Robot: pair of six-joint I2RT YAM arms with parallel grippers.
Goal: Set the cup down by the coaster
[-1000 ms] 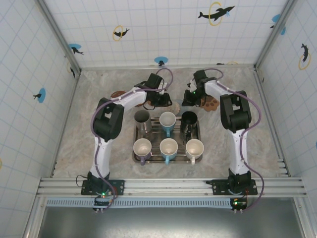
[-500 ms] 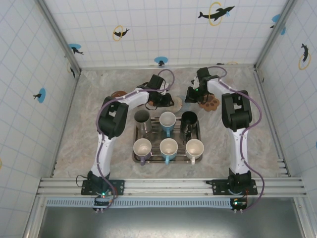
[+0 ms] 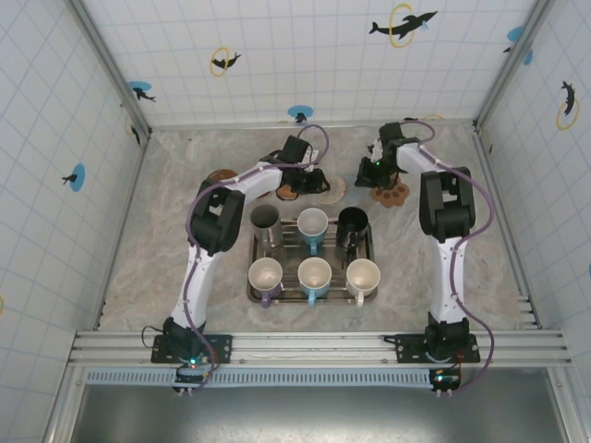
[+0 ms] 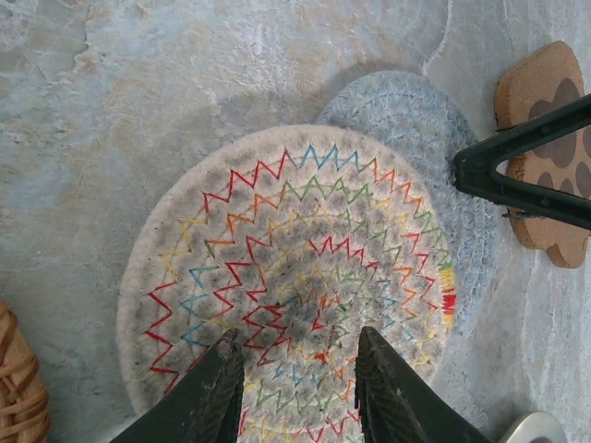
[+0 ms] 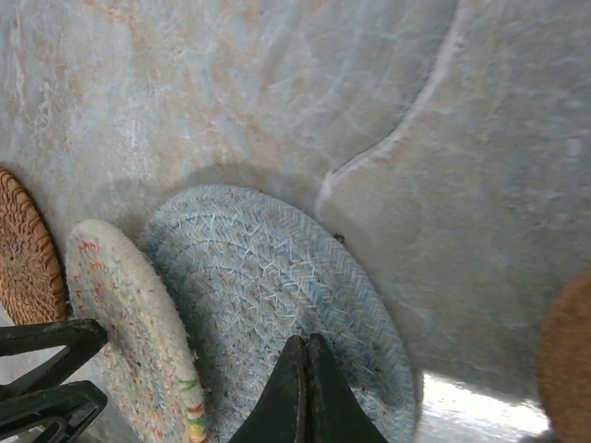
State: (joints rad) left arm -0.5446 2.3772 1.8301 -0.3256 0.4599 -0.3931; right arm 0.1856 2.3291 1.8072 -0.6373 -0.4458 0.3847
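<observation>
Overhead view of a marbled table [image 3: 166, 240] with a metal tray [image 3: 288, 249] at its middle. All six cups stand in the tray: a steel cup [image 3: 266, 220], a blue cup [image 3: 312, 223] and a black cup [image 3: 352, 221] in the far row, and a purple cup [image 3: 266, 275], a second blue cup [image 3: 315, 275] and a cream cup [image 3: 362, 275] in the near row. Just beyond the tray's far edge a white coaster [image 4: 295, 268] with coloured zigzag stitching overlaps a blue-grey coaster [image 5: 277, 277]. The left gripper [image 4: 297, 388] is over the white coaster, jaws partly apart, holding nothing. The right gripper [image 5: 306, 388], also beyond the tray's far edge, has its fingers pressed together, their tip at the blue-grey coaster. A paw-shaped cork coaster [image 3: 394, 192] lies beyond the tray's far right corner. A wicker coaster [image 4: 18, 388] lies beyond the far edge, just beside the white coaster.
</observation>
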